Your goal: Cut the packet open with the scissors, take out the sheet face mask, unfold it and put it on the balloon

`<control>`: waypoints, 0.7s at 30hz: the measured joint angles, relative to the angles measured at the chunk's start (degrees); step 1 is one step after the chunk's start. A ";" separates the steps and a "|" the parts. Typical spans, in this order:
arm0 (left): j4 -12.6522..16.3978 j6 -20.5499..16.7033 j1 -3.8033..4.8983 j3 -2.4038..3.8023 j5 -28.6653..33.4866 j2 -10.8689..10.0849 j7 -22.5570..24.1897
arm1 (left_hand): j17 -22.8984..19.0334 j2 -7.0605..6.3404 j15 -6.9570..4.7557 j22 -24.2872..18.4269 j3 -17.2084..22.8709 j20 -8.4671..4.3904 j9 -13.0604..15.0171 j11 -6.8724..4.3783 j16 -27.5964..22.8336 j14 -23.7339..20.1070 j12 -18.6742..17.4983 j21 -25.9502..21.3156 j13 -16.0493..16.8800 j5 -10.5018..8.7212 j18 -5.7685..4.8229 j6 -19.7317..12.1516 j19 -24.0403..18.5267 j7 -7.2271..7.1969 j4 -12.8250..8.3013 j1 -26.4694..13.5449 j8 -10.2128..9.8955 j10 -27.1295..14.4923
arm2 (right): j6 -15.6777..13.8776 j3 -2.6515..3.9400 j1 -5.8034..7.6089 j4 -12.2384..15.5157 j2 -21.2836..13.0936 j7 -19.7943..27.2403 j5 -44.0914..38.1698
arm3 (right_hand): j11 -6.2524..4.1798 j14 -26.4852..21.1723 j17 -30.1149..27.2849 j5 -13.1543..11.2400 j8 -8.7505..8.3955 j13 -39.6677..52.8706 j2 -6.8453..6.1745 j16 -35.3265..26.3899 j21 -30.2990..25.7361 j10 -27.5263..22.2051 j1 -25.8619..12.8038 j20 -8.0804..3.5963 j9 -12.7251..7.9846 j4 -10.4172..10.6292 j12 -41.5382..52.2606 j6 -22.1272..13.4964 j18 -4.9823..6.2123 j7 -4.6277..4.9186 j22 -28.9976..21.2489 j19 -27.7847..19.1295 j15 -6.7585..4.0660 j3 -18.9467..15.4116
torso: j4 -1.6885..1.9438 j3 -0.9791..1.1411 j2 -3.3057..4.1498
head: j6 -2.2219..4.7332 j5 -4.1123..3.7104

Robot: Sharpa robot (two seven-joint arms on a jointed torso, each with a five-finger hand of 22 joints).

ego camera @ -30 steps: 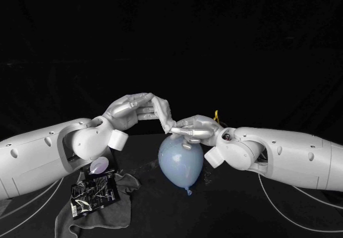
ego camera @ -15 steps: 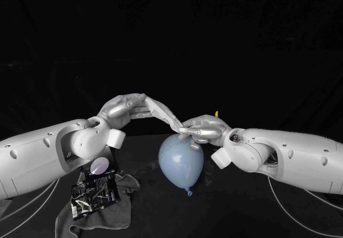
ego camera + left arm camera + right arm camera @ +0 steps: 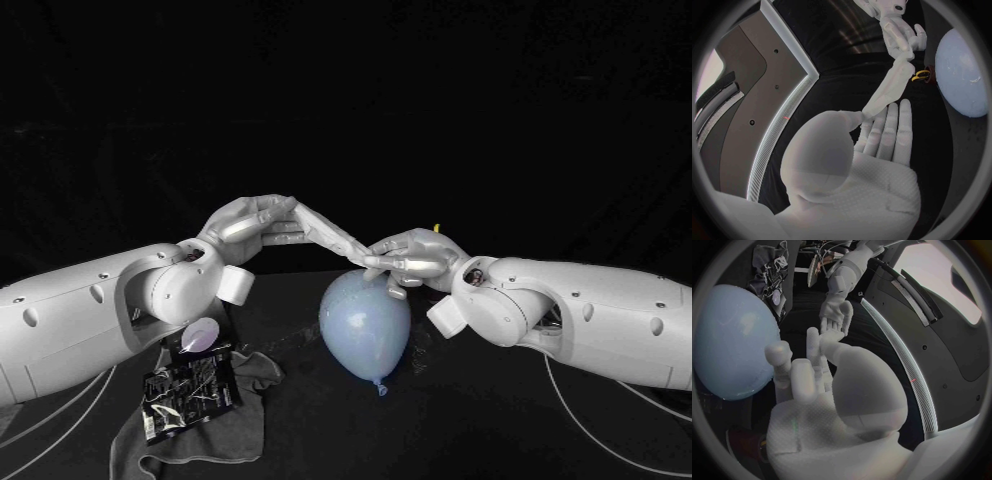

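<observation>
The folded white sheet face mask [image 3: 332, 234] is stretched slantwise between my two hands, above the pale blue balloon [image 3: 365, 322]. My left hand [image 3: 257, 222] pinches its upper end. The lower end is pinched by my right hand [image 3: 410, 256], just over the balloon's top. In the left wrist view the mask [image 3: 889, 89] runs as a pale strip from my left hand [image 3: 882, 137] to the right hand [image 3: 902, 31], with the balloon [image 3: 964, 70] beside it. The right wrist view has my right hand [image 3: 807, 375] close against the balloon [image 3: 731, 340]. The cut black packet [image 3: 189, 386] lies at the front left.
A grey cloth [image 3: 216, 430] lies under the packet at the table's front left. The yellow handle of the scissors [image 3: 436, 232] shows behind my right hand, and in the left wrist view the scissors [image 3: 922, 75] lie near the balloon.
My hands have drawn apart, the left one down and to the left, the right one slightly right. The mask is pulled out longer between them. The balloon has not moved.
</observation>
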 measured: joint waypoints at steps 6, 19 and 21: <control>-0.39 -0.38 -0.08 0.00 -0.90 -0.06 -0.50 | 0.00 0.06 -0.04 0.00 0.00 0.08 0.00 0.00 0.00 -0.20 0.00 0.00 0.00 -0.04 -0.03 0.10 -0.08 -0.10 0.00 0.06 0.00 0.00 | -0.66 0.10 0.15 0.14 -0.52 -0.21 -0.60 | -0.09 0.28 0.11 -0.01 0.25 0.11 -0.29 0.16 0.00 0.09 -0.29 0.20 0.00 -0.17 0.00 -0.16 -0.03 0.01 0.01 0.20 -0.12 0.46 | -0.01 -0.01 -0.01 | -0.02 0.01; -1.76 -2.22 -0.92 -0.10 -1.95 0.02 -1.90 | 0.00 0.06 -0.04 0.23 0.00 -0.05 -0.34 0.00 0.00 -0.20 -0.21 0.12 0.00 0.02 -0.09 0.43 0.05 -0.01 0.00 0.05 -0.24 -0.01 | -0.54 0.46 1.34 1.07 -2.43 -0.56 -1.75 | -0.30 0.30 0.31 -0.23 0.67 0.43 -0.48 0.21 0.24 0.30 -1.09 0.00 0.00 -1.05 -0.01 -0.46 -0.41 -0.07 -0.03 0.40 -0.11 1.35 | -0.02 -0.02 -0.02 | 0.14 0.00; -1.97 -2.50 -1.03 -0.10 -2.06 0.02 -2.22 | 0.00 0.07 -0.04 0.28 0.00 -0.32 -0.34 0.00 0.00 -0.20 -0.21 0.46 0.00 0.02 -0.10 0.43 0.38 -0.02 0.00 0.05 -0.24 0.00 | -0.48 0.47 1.49 1.16 -2.61 -0.62 -1.88 | -0.31 0.30 0.37 -0.17 0.68 0.44 -0.38 0.20 0.25 0.31 -1.43 0.00 0.00 -1.32 -0.01 -0.47 -0.42 -0.07 -0.04 0.40 -0.11 1.62 | -0.02 -0.01 -0.02 | 0.20 0.00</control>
